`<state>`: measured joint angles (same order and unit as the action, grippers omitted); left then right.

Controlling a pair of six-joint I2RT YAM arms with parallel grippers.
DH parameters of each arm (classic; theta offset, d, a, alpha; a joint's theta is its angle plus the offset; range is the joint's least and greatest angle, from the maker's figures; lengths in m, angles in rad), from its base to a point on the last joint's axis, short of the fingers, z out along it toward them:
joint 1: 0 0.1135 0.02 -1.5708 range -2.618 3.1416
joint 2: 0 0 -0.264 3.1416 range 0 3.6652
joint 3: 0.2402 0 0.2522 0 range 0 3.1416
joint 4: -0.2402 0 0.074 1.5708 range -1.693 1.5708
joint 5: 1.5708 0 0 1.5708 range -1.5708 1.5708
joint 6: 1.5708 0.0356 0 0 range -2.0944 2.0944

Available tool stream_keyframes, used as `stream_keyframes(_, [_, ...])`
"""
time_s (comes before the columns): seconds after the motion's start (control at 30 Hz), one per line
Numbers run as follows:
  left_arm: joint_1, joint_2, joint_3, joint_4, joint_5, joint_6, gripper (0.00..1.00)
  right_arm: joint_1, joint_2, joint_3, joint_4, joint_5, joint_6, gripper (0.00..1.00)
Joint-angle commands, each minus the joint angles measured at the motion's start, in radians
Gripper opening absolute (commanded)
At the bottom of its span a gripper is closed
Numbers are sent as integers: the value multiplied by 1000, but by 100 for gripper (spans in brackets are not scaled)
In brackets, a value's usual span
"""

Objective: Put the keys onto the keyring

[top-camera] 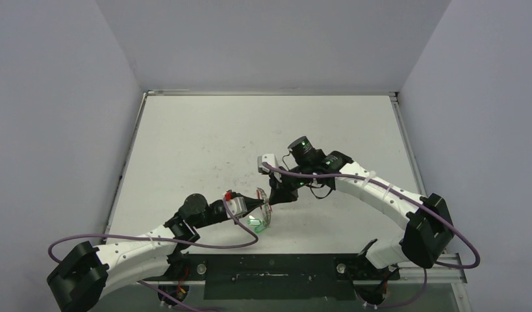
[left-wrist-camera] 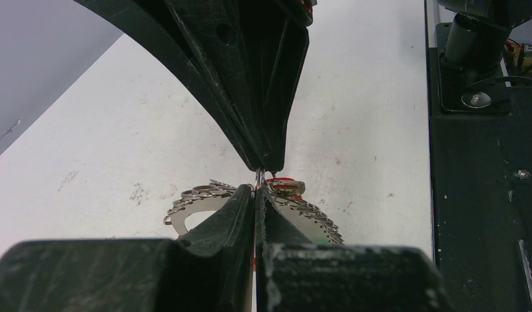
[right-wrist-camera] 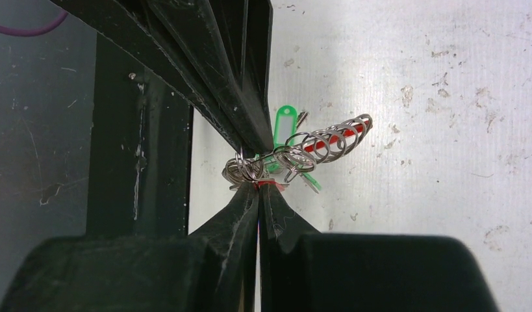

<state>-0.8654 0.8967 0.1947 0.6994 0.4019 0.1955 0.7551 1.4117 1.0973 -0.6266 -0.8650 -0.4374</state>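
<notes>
The keyring (top-camera: 267, 212) hangs above the table between both grippers, its silvery loops (right-wrist-camera: 315, 144) fanned along a red arc. My left gripper (top-camera: 260, 197) is shut on the ring's thin metal edge (left-wrist-camera: 257, 185), and loops spread out on either side (left-wrist-camera: 198, 195). My right gripper (right-wrist-camera: 258, 186) is shut on a thin silvery loop, tip to tip with the left one (top-camera: 275, 194). A key's green tag (right-wrist-camera: 284, 123) shows behind the loops and under the ring (top-camera: 255, 222). I cannot tell whether it is threaded on. A red-tagged key is not clearly visible.
The white table (top-camera: 250, 130) is scuffed and walled in by grey panels. A black base strip (top-camera: 269, 270) with the arm mounts runs along the near edge. Purple cables loop beside both arms (top-camera: 185, 240).
</notes>
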Motion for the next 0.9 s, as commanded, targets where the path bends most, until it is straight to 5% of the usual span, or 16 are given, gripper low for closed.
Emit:
stream_keyframes(0.0, [-4,-14,15,60,2,3,0,2,17,-9,6,14,-18,0])
stream_keyframes(0.53, [-5,-17,14,65,1,3,0,4,7,-89,149,-3,37,0])
stream_keyframes(0.87, [-4,-22,9,65,0,0,0,1,-148,-197,290,31,55,42])
